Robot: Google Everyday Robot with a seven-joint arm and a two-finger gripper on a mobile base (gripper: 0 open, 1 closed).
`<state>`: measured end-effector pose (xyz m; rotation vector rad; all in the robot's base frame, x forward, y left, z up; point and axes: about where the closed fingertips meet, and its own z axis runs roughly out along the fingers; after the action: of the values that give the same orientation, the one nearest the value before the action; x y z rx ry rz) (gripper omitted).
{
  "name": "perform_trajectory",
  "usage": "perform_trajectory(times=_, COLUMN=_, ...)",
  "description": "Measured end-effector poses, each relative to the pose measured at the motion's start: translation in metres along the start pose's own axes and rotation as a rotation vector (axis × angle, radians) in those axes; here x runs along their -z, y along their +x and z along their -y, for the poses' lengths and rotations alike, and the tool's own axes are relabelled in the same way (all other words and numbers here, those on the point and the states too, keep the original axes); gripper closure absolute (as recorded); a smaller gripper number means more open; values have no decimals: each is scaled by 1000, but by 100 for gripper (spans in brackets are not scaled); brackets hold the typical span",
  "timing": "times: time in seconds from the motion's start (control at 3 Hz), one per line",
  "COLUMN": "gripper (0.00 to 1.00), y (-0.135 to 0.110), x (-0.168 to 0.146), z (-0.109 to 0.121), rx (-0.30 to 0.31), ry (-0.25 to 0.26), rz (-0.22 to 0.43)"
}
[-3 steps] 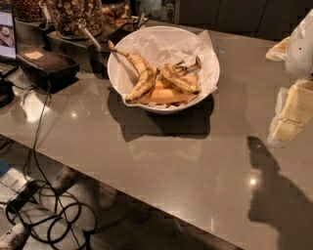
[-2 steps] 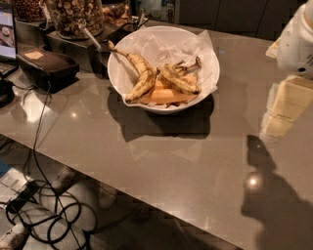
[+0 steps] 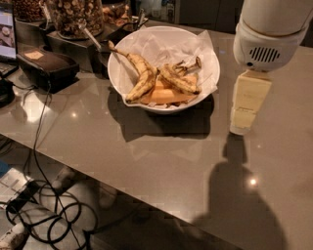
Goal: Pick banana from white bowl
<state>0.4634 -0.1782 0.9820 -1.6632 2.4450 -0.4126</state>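
Grey glossy countertop (image 3: 146, 156) fills most of the view, with dark floor and a tangle of black cables (image 3: 49, 217) below its near edge. We note a large round glossy white bowl (image 3: 113, 78) towards the back centre, lined with crumpled white paper (image 3: 166, 44). Inside it, on the right half, lies the overripe brown-speckled yellow banana (image 3: 180, 81), resting on flat orange pieces (image 3: 161, 95), dark tip pointing up-right. A cleaner yellow curved banana with a long thin stem (image 3: 143, 78) lies just beside it on the left, the two touching near the middle. The cream-coloured two-finger gripper (image 3: 242, 124) hangs from a white rounded arm housing (image 3: 269, 34) to the right of the bowl, over the counter, tip pointing down, apart from the bowl's rim and holding nothing; we cannot tell whether it is open or closed. A black rectangular box (image 3: 46, 66) sits at left, and a clear jar of brown nuts (image 3: 76, 14) stands behind.
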Motion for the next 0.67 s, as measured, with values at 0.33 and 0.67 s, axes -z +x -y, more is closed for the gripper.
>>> perform_trajectory(times=0.33, gripper=0, y=-3, x=1, z=5, rx=-2, ry=21, rz=20)
perform_trajectory(times=0.67, gripper=0, y=-22, x=0, z=10, rx=20, ry=-37, rz=87)
